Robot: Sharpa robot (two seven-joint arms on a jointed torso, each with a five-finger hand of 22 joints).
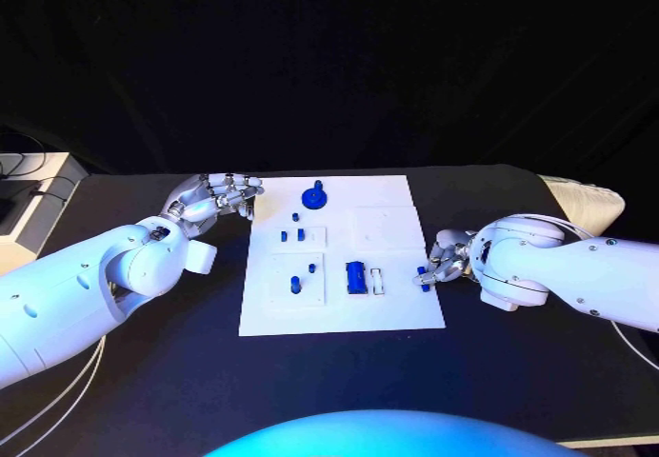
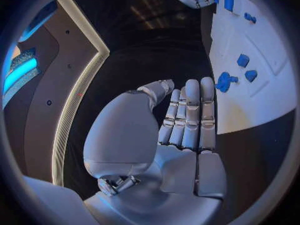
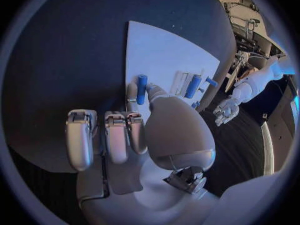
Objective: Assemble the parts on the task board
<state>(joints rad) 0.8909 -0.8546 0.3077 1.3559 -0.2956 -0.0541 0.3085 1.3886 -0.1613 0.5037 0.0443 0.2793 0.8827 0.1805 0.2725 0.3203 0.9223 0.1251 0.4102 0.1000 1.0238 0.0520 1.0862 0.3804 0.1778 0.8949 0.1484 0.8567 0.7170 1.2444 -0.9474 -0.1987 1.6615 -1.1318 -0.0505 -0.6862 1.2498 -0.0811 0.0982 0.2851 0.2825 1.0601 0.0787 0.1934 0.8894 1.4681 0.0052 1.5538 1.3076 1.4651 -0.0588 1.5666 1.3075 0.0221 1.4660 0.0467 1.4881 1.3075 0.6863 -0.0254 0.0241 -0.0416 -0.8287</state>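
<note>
The white task board (image 1: 344,309) lies in the middle of the table, and several small blue parts stand in its panels. A round blue knob (image 1: 316,198) sits near the far edge and a larger blue block (image 1: 356,276) near the middle. My right hand (image 1: 442,262) is at the board's right edge and pinches a short blue peg (image 3: 142,88) between thumb and a finger, just over the board's edge (image 3: 134,60). My left hand (image 1: 220,198) hovers at the board's far left corner. Its fingers (image 2: 190,115) are stretched out straight and hold nothing. The knob (image 2: 224,81) lies just beyond them.
A white slim piece (image 1: 375,279) lies beside the blue block. Bare black table surrounds the board on the left, right and near sides. A pale shelf unit (image 1: 34,195) stands off the table's far left corner.
</note>
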